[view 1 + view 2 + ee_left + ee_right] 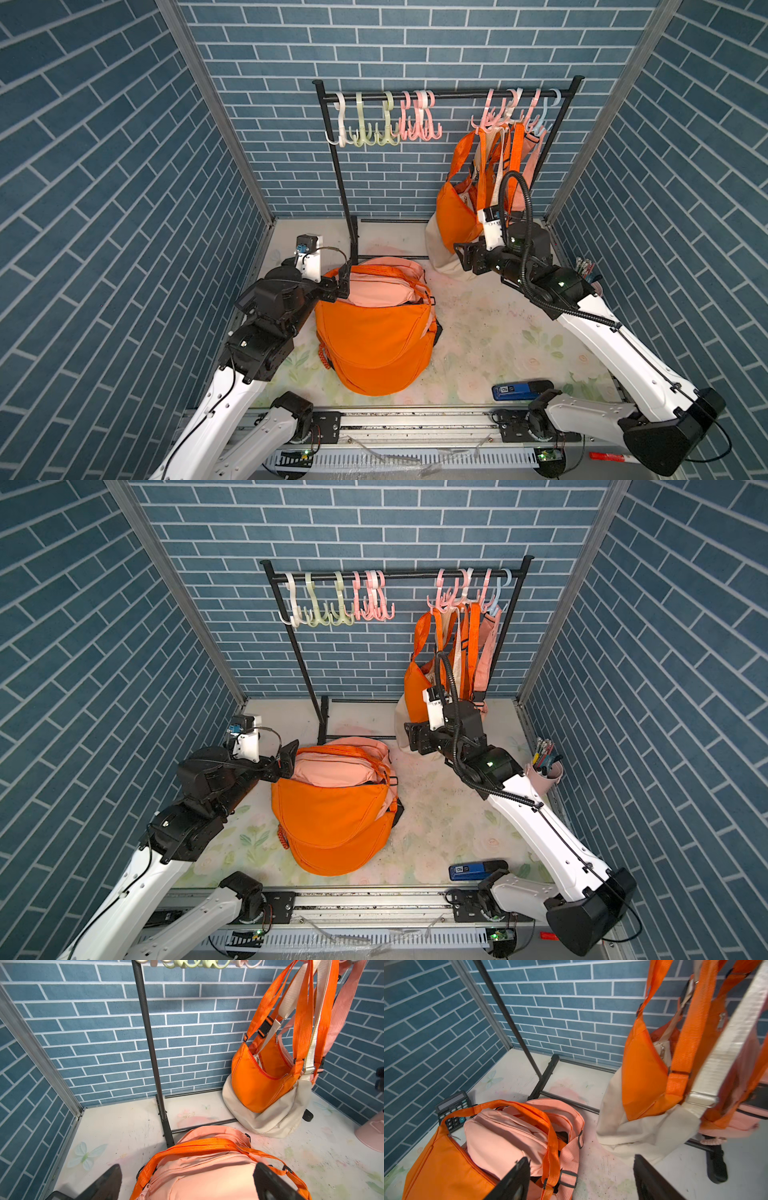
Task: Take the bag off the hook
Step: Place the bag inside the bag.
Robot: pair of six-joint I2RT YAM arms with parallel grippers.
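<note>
In both top views a thin black metal rack (353, 237) stands at the back of the table (498, 332), whose pale top has a faded flower print and dark scuffs. Curved plastic hooks (492, 118) in white, green, pink and pale blue hang from its bar. At the rack's right end a crescent-shaped orange bag (455, 216) of smooth nylon hangs from the hooks by its woven strap. It rests against a cream bag (434, 245) whose bottom slumps onto the table. The right gripper (465, 255) is just beside these two, jaws spread and empty. Mid-table lies a pile of bags (374, 345), and the left gripper (343, 282) sits at its back edge.

In the left wrist view, the left gripper (187, 1167) has its dark fingers far apart on either side of a matte pink bag (203, 1180) with stitched seams. Whether they touch it cannot be told. A ribbed orange strap (197, 1145) crosses that bag. Beyond it the orange bag (255, 1080) hangs glossy, its zip showing.

In the right wrist view, the right gripper (581, 1158) has its flat black fingers apart over scuffed table. The orange bag (641, 1076) hangs close by. A black calculator (452, 1109) lies behind the pile.
</note>
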